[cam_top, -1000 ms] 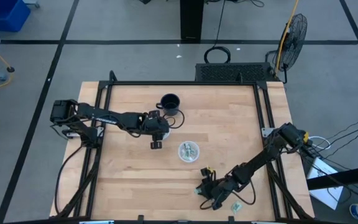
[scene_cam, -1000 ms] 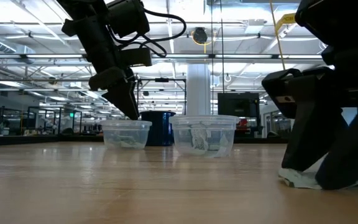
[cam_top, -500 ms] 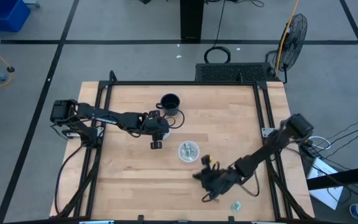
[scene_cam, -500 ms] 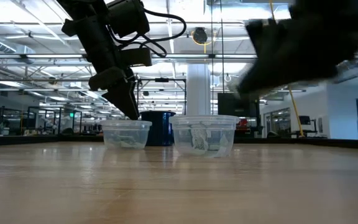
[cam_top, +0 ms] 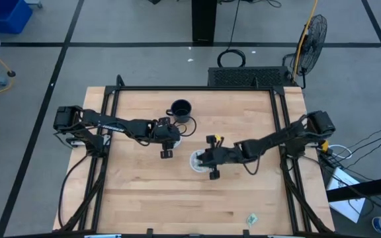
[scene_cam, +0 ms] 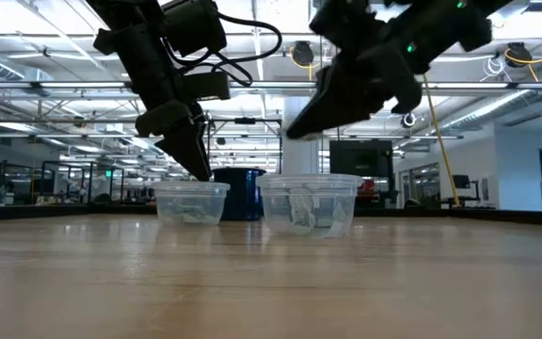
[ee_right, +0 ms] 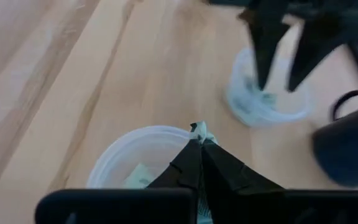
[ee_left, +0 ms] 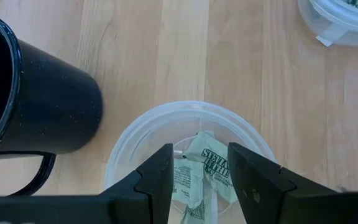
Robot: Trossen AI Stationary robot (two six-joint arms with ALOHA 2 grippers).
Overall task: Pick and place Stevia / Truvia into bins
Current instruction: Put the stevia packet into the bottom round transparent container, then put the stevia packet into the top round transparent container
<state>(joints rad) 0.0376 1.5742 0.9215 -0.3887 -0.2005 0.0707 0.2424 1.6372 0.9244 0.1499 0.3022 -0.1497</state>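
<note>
Pinched between the closed fingers of the right end effector (ee_right: pixel 199 144), a Stevia packet (ee_right: pixel 200 131) is held above the center-frame bin (ee_right: pixel 135 162), while the left end effector (ee_left: pixel 197 165) is spread open over the other bin (ee_left: pixel 129 134).

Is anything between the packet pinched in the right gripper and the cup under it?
Nothing visible. The right gripper holds a packet pinched in its fingers above the open clear cup, which already holds packets. The left gripper hangs over the other cup, beside the black mug, clear of the drop.
</note>
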